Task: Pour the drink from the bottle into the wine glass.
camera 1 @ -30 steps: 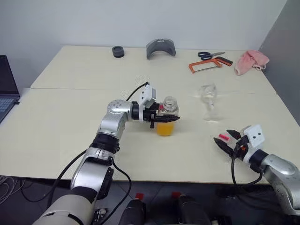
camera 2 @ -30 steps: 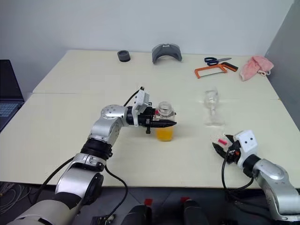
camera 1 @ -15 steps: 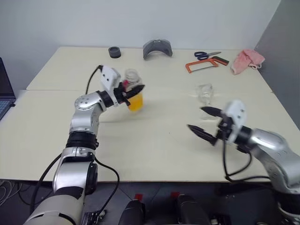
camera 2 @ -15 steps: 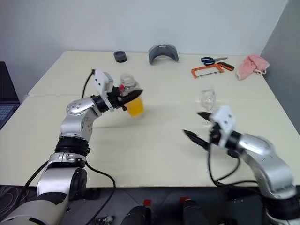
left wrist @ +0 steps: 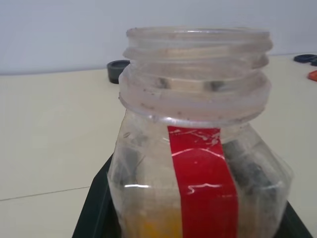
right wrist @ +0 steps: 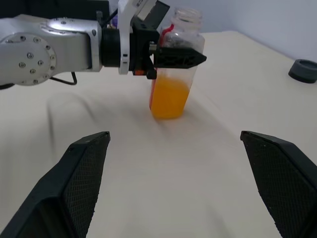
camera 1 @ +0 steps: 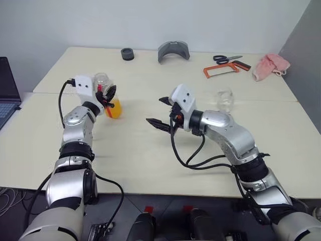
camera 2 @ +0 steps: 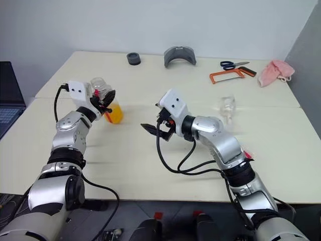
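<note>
The bottle [right wrist: 174, 64] is clear plastic with a red label stripe, uncapped, orange drink [right wrist: 169, 96] filling its lower part. The left gripper [camera 1: 106, 94] fingers clamp it upright over the tabletop [camera 1: 150, 150]. The right gripper [camera 1: 161, 111] fingers gape wide, empty. The wine glass [camera 1: 224, 101] stands far right.

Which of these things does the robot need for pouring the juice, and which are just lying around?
Needed for the job:
the bottle, in the left tool
the orange drink in it
the wine glass

Just lying about:
the scissors
the orange hacksaw
the pink cloth
the grey curved piece
the black ring
the laptop
</note>
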